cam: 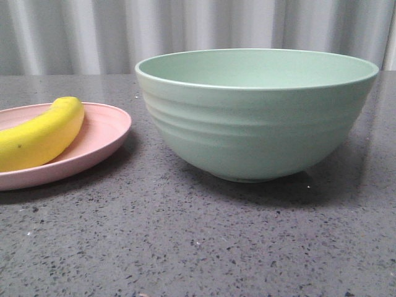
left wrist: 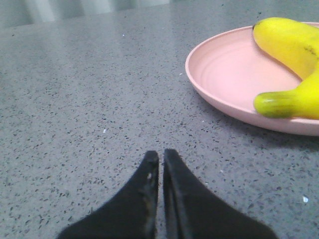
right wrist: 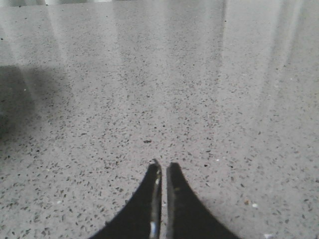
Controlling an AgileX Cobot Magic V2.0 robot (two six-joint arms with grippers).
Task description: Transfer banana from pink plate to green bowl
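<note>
The yellow banana (cam: pixel 40 134) lies on the pink plate (cam: pixel 102 139) at the left of the front view. The large pale green bowl (cam: pixel 257 114) stands to the right of the plate and is empty as far as its inside shows. In the left wrist view the banana (left wrist: pixel 294 55) and the plate (left wrist: pixel 224 74) are ahead of my left gripper (left wrist: pixel 161 154), which is shut, empty and apart from the plate. My right gripper (right wrist: pixel 163 167) is shut and empty over bare countertop. Neither gripper shows in the front view.
The surface is a speckled grey stone countertop (cam: pixel 185 241). A pale corrugated wall (cam: pixel 93 31) runs along the back. A dark shadow (right wrist: pixel 20 104) falls on the counter in the right wrist view.
</note>
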